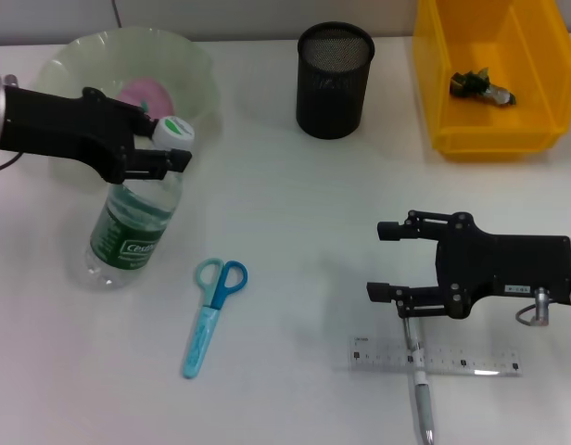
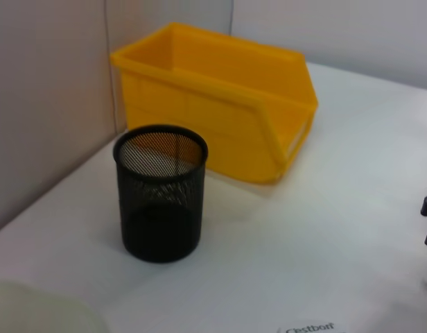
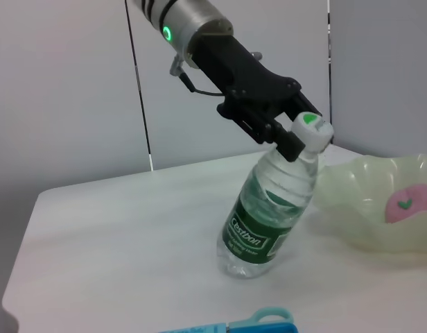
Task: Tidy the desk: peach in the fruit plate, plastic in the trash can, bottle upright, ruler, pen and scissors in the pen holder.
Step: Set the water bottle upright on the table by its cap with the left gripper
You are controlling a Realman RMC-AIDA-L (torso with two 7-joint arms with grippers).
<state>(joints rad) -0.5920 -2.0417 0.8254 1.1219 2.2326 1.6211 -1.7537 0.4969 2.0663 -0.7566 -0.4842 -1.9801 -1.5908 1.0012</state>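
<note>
The fingers [image 1: 170,159] of my left gripper [image 1: 165,148] pinched the neck of the bottle [image 1: 133,232], which stood tilted on the bench [image 1: 295,213] just beside the fruit plate [image 1: 197,79]. My right gripper [image 1: 387,260] hovered with fingers spread above the ruler [image 1: 471,359] and pen [image 1: 422,399]. The scissors [image 1: 211,315] lay near the bottle; the pen holder [image 1: 334,79] stood beside the yellow bin [image 1: 489,130].

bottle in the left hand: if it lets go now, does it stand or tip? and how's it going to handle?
The bottle leans, base on the table, held at the neck by the left hand; released now, it would probably topple toward the fruit plate. It looks clear and empty, so likely light and easily knocked. Round and smooth, it would probably roll.
</note>
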